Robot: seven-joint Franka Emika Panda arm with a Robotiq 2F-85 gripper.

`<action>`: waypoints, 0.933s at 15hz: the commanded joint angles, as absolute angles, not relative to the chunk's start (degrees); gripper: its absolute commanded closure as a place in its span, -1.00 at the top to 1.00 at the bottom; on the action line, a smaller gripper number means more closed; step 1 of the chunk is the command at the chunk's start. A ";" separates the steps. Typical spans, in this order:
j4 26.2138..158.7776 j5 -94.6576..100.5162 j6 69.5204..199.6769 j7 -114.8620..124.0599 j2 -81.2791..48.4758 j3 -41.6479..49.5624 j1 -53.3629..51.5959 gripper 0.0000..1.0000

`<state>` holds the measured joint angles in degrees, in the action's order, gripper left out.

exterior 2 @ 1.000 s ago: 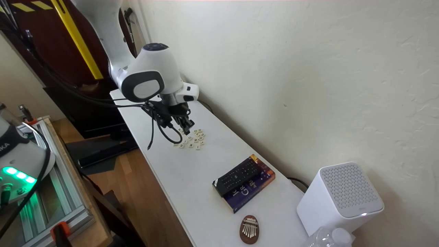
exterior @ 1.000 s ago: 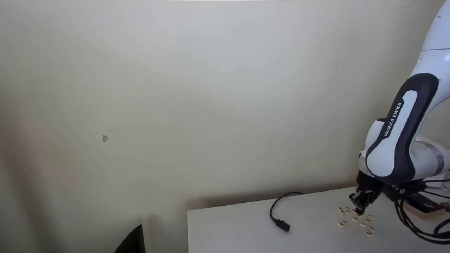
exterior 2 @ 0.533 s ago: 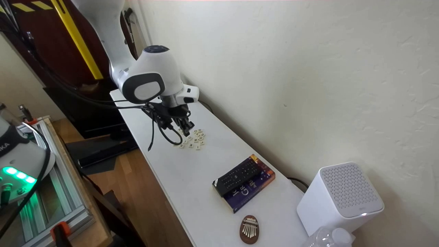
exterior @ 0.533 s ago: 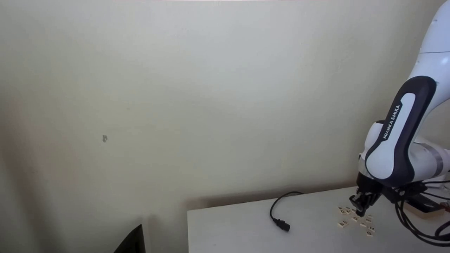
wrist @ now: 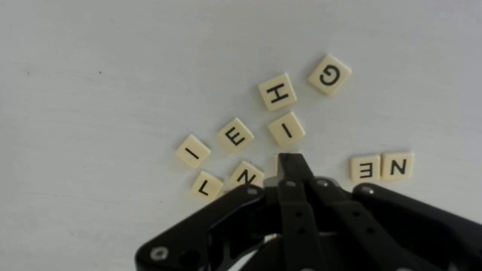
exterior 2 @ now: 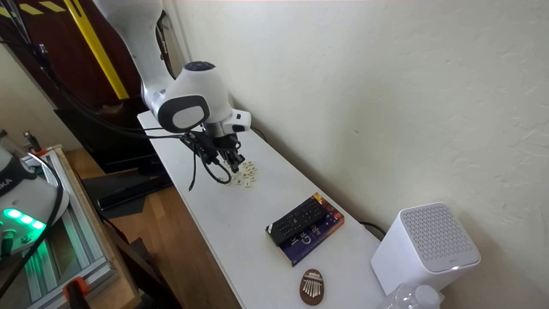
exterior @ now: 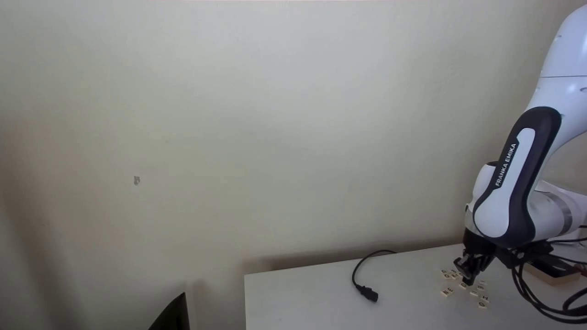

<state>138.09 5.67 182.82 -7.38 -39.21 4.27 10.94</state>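
Jaws are sitting pinched together, gripper (wrist: 295,163) pointing down at tiles (wrist: 287,129), contact unclear. Tiles are lying between the table's (exterior 2: 236,227) long edges; book (exterior 2: 313,241) is sitting near the wall-side edge, keypad (exterior 2: 296,221) resting on top, kalimba (exterior 2: 312,287) lying nearby.

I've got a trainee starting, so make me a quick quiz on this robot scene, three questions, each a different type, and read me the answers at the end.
1. True or false: the gripper is shut, close to the letter tiles.

2. Multiple choice: in an exterior view, what lies directly under the black keypad?
A) a kalimba
B) a book
C) a bottle

3. Fill in the blank: in the wrist view, the neighbouring tile right beside the rightmost tile, an N, bears the letter ___.

Key: 1. True. 2. B. 3. E.
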 commanded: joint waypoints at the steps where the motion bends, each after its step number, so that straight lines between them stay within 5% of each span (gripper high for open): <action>1: 135.74 5.18 182.22 -6.95 -41.27 4.17 10.84 -1.00; 14: 133.45 5.14 180.51 -6.92 -43.13 2.09 11.17 -1.00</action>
<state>134.85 5.66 181.77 -7.24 -41.64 3.21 10.95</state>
